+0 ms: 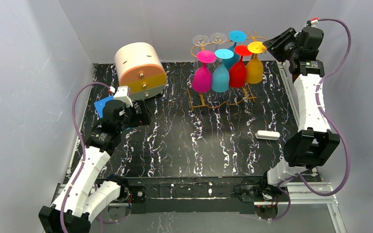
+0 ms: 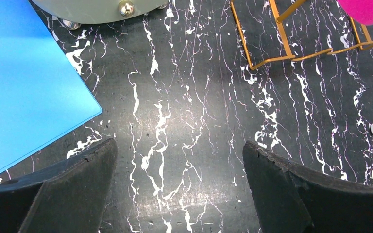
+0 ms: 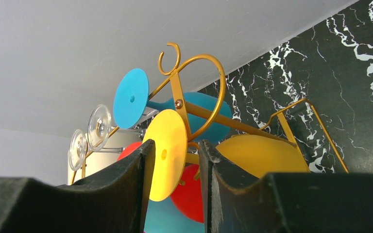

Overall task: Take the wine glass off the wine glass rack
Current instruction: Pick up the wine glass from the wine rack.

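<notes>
Wine glass (image 1: 255, 69): yellow, bowl down on gold wire rack (image 3: 178, 92), worktop (image 1: 199, 145) far edge. R gripper (image 3: 175, 148) straddles its foot, grip unclear; L gripper (image 2: 179, 148) fingers wide apart.

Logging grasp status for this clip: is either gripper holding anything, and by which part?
The left gripper is open and holds nothing. The right gripper brackets the foot of the yellow wine glass; whether it is firmly gripped cannot be told.

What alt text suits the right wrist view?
The right gripper has its jaws either side of the foot of a yellow wine glass hanging upside down on the golden wine glass rack; contact is unclear. A blue glass, a red glass and clear glasses hang behind, above a black marbled table.
</notes>
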Available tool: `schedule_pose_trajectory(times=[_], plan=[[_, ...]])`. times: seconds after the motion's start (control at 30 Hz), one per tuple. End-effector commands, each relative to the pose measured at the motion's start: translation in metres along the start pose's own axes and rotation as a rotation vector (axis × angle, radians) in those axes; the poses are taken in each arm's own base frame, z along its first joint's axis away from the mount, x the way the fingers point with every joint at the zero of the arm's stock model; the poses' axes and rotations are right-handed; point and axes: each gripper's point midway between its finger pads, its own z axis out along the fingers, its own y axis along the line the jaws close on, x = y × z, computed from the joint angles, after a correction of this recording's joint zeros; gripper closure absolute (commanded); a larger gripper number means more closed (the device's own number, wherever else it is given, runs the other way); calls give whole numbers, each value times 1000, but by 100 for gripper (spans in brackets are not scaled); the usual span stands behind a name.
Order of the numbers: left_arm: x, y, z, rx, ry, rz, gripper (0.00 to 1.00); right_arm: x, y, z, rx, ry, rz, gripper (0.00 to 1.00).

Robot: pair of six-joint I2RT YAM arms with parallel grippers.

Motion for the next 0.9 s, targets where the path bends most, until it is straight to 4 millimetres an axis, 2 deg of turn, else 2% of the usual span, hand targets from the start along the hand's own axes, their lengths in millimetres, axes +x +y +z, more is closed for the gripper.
schedule_pose_trajectory(times=[0.0,0.17,0.33,0.43,0.57,0.87], plan=[[-16,1,-11,-11,-41,10,2,-13,18,-5,-56,-14,-25,55],[-19,9,-11,-68,-44,-20,2,-11,19,-4,-72,-10,-7,59],[-21,8,-14,-74,-39,-28,2,-5,20,-3,-89,17,14,69],[-20,14,-17,-115,-8,-23,2,-8,16,-8,-92,-12,51,88],[-19,16,-17,-132,20,-20,2,-13,16,-15,-94,-34,92,97],[-28,14,-24,-131,-2,-18,2,-28,13,-35,-148,-103,232,99]])
